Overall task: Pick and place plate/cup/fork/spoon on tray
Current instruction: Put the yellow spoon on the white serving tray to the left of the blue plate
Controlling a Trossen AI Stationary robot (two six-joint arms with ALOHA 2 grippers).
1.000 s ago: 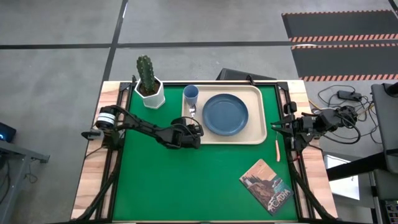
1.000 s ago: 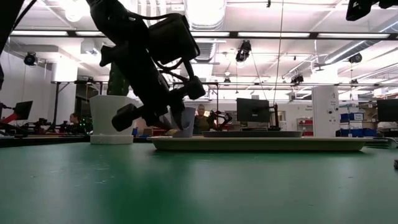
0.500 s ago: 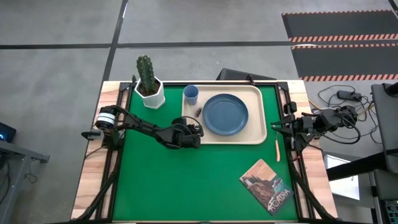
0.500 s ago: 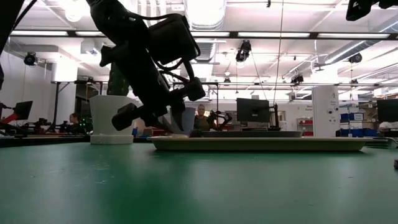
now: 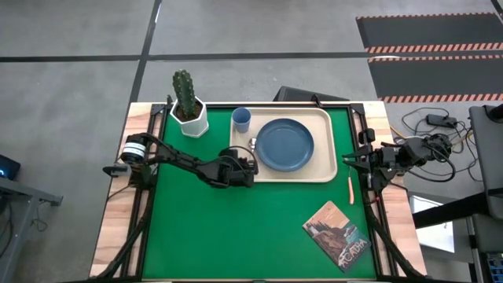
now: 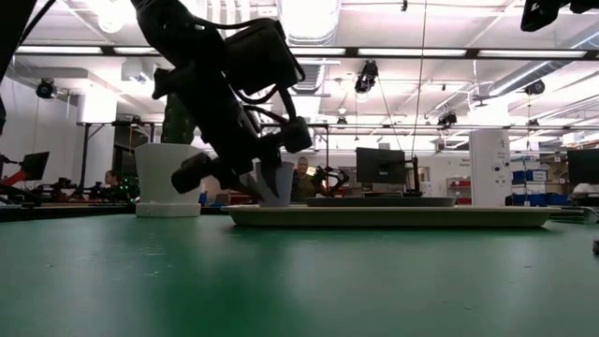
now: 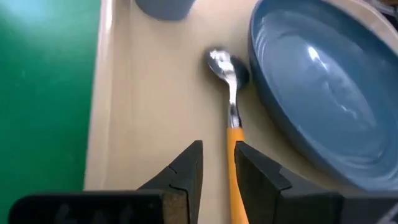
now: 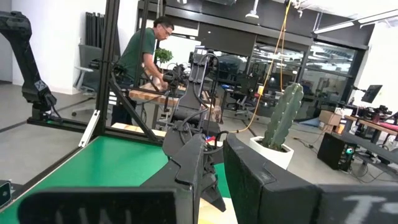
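- The left tool sits over the near left part of the tray, its fingers narrowly parted with the spoon handle lying between them; whether they press on it cannot be told.
- The spoon lies flat on the tray, bowl near the cup, just beside the plate.
- The fork lies on the bench right of the tray.
- The right tool hangs at the bench's right edge, narrowly parted, holding nothing.
- "ACADIA" is readable on the booklet.
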